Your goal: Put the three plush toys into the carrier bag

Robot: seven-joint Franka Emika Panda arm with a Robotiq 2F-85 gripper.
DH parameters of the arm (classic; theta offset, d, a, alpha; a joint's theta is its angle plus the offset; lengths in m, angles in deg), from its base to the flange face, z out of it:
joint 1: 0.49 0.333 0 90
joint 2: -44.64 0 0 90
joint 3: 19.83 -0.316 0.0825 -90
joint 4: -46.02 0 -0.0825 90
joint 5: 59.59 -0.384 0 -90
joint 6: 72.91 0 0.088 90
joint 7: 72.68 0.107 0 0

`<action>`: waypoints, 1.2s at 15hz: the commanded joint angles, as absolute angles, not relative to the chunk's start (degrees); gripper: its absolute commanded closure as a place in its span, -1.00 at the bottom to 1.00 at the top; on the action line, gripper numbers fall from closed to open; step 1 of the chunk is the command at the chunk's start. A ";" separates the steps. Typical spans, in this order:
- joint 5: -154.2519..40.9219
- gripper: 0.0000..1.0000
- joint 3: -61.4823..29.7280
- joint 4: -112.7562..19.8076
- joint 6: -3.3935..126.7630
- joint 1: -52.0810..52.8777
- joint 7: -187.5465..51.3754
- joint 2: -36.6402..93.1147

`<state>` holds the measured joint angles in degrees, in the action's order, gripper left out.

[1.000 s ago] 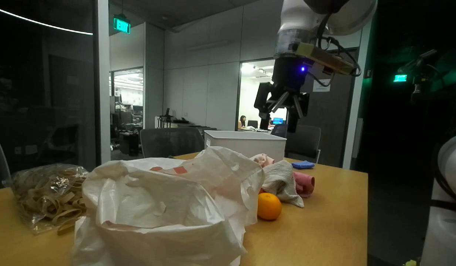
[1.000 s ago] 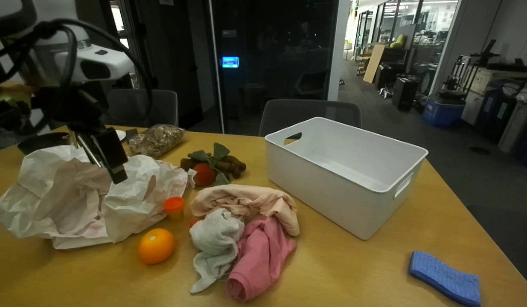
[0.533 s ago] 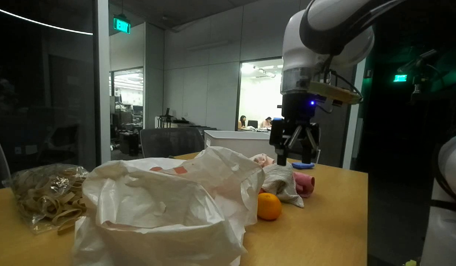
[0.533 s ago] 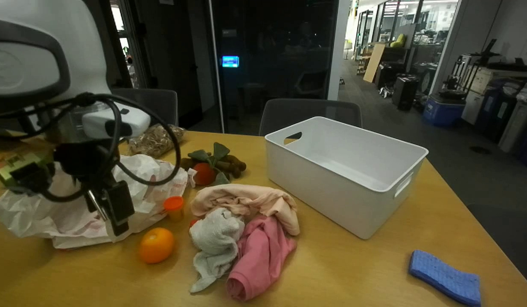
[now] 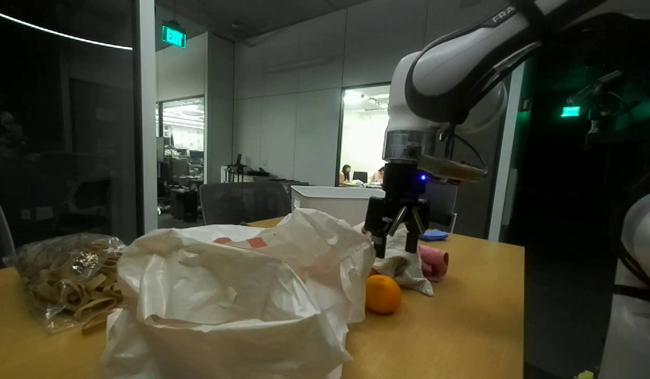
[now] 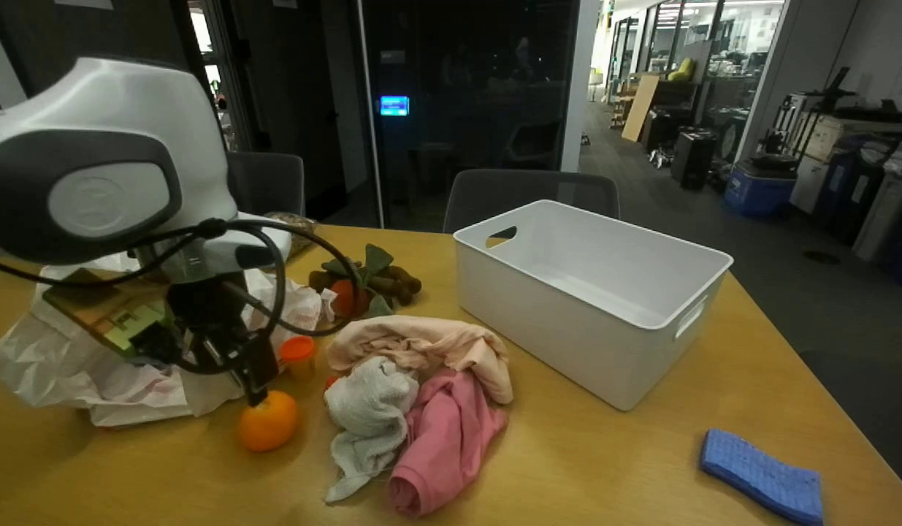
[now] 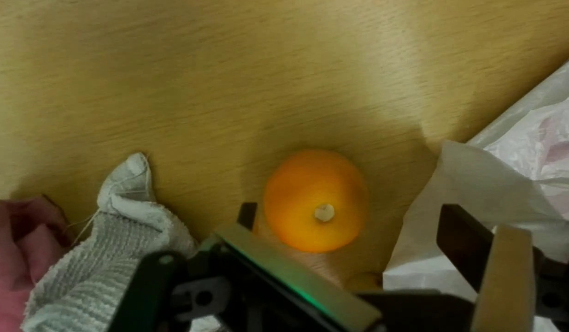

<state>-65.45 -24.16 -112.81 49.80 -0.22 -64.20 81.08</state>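
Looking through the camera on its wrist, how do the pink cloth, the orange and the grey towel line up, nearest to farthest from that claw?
In the wrist view, counting from the gripper:
1. The orange: below it, near mid-picture.
2. The grey towel: toward the picture's left, partly hidden by the gripper.
3. The pink cloth: at the left edge, beyond the towel.
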 commanded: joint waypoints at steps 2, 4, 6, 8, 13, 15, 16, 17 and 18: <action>-66.16 -1.00 -22.26 -112.74 52.15 0.63 -67.10 76.38; -65.29 -1.00 -22.97 -112.74 50.50 0.15 -65.39 76.95; -65.29 -1.00 -22.97 -112.67 50.46 0.15 -65.38 76.62; -64.35 -1.00 -23.26 -112.26 50.91 -0.36 -65.00 74.74; -65.59 -1.00 -21.77 -111.57 51.56 0.26 -67.74 69.93; -66.93 -1.00 -20.98 -111.71 53.99 0.93 -69.76 68.37; -67.41 -1.00 -20.59 -111.63 54.84 1.17 -70.91 67.68; -68.07 -1.00 -20.19 -111.62 56.42 1.41 -72.02 66.82; -68.44 -1.00 -19.85 -111.49 57.38 1.54 -72.96 66.07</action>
<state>-66.34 -21.50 -112.37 53.99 0.36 -69.39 68.62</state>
